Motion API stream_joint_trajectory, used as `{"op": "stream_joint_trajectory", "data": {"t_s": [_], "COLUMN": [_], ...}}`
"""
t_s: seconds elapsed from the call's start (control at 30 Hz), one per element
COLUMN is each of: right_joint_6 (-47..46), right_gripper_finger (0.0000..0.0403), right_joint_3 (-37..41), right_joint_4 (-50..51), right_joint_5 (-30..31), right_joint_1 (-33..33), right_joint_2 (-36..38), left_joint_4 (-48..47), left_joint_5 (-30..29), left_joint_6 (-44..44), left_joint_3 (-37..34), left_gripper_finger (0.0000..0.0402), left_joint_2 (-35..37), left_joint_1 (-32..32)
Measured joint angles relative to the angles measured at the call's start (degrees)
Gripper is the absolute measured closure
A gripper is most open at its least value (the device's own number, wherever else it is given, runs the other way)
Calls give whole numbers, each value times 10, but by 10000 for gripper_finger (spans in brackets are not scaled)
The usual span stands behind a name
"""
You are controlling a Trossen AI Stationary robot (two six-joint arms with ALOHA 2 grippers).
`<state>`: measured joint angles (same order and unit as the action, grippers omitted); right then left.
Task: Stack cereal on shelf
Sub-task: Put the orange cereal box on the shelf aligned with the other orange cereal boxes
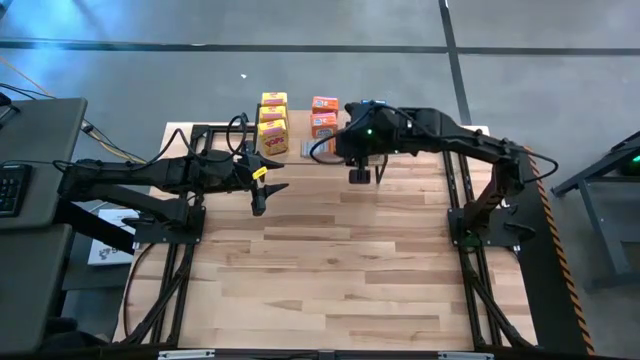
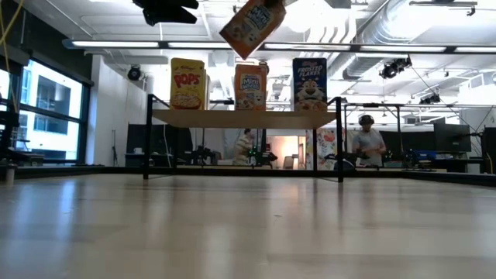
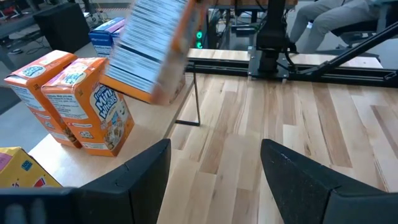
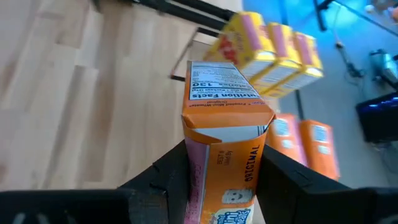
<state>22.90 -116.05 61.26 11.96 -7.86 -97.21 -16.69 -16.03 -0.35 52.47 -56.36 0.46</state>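
Note:
My right gripper [image 4: 225,186] is shut on an orange cereal box [image 4: 227,124], which shows high and tilted in the low view [image 2: 252,27], just in front of the shelf [image 2: 244,118]. In the high view this gripper [image 1: 358,172] hides part of the box. On the shelf's plank stand yellow boxes [image 1: 273,122], orange boxes [image 1: 323,118] and a blue box [image 2: 309,83], upright on their bottom ends. My left gripper [image 3: 214,168] is open and empty, hovering beside the shelf's near edge [image 1: 262,188]. My right gripper pinches the orange box between its two fingers, one on each long side face [image 4: 194,177], at the end nearest the wrist. The fingers [image 4: 283,180] come from above. The box is lifted clear of table and shelf, tilted, its nutrition-panel end [image 4: 221,90] pointing away from the gripper.
The shelf's thin black legs [image 2: 146,147] stand at the table's far edge. Bare wooden tabletop [image 1: 340,270] stretches toward the near edge. Black frame rails [image 1: 470,250] run along both table sides. People sit in the room beyond the table [image 2: 368,143].

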Motion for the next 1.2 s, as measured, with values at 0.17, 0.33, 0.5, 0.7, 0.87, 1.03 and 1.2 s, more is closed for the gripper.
{"op": "stream_joint_trajectory", "data": {"t_s": [0.17, 0.33, 0.5, 0.7, 0.87, 1.03, 1.2], "right_joint_6": [12, 12, 11, 4, 1, -4, -4], "right_gripper_finger": [259, 259, 259, 259, 259, 259, 259], "right_joint_3": [-2, -2, -2, -2, -2, -2, -2], "right_joint_4": [-8, -9, 6, 41, 52, 65, 70], "right_joint_5": [0, -17, -40, -45, -17, -14, -8], "right_joint_1": [-29, -49, -54, -54, -54, -54, -54], "right_joint_2": [0, -5, -24, -56, -76, -79, -80], "left_joint_4": [0, 0, 0, 0, 0, 0, 0], "left_joint_5": [0, 0, 0, 0, 0, 0, 0], "left_joint_6": [0, 0, 0, 0, 0, 0, 0], "left_joint_3": [0, 0, 0, 0, 0, 0, 0], "left_gripper_finger": [161, 161, 161, 161, 161, 161, 161], "left_joint_2": [0, 0, 0, 0, 0, 0, 0], "left_joint_1": [0, 0, 0, 0, 0, 0, 0]}}
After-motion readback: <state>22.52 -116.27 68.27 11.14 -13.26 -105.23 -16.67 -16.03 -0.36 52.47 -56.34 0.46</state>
